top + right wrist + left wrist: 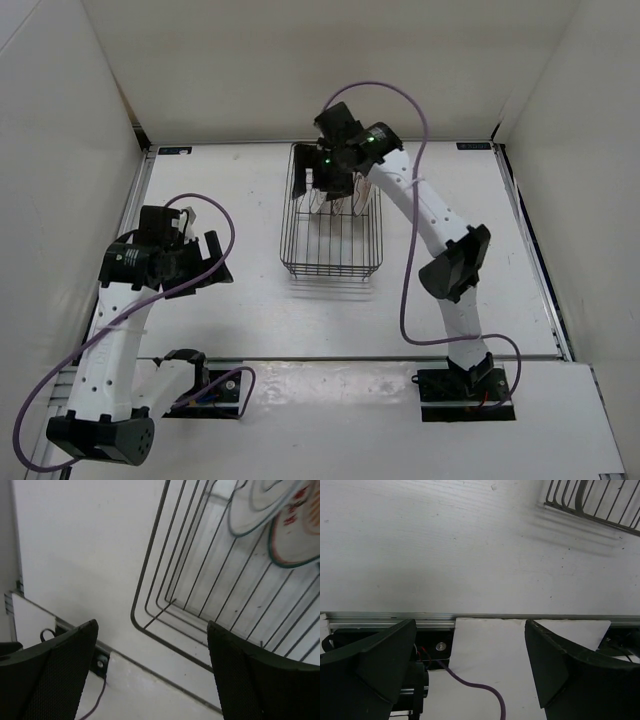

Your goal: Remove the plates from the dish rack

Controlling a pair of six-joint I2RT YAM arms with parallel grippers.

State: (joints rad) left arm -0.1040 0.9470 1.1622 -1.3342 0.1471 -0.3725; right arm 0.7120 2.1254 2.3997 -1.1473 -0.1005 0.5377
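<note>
While the dish rack (332,225) sits on the table (230,200) about midway between the left and right edges and nearer the far edge, its long axis runs from the far edge toward the near one, with one short end close to the far edge. Its open top faces up, and the wire walls rise from a floor of parallel bars.

The plates (260,505) stand at the far end of the rack, on edge and leaning. The right wrist view shows two of them overlapping. One is pale with ring lines, and behind it is a plate with orange marks (297,535) and a dark rim. A third plate can be made out in the top external view.

The right arm reaches forward from its base and bends at the elbow. Its wrist is turned over the rack's far end, so the right gripper (325,185) hangs above the plates and points down and back toward the near edge. Its fingers (55,680) are spread wide with nothing between them, and they touch neither a plate nor a wire.

The left arm is folded upright over the left part of the table, well apart from the rack. The left gripper (215,268) points mostly down toward the table. Its jaws are also spread wide and empty. Below them in the left wrist view is bare table, with a purple cable (480,692) near the near edge.
</note>
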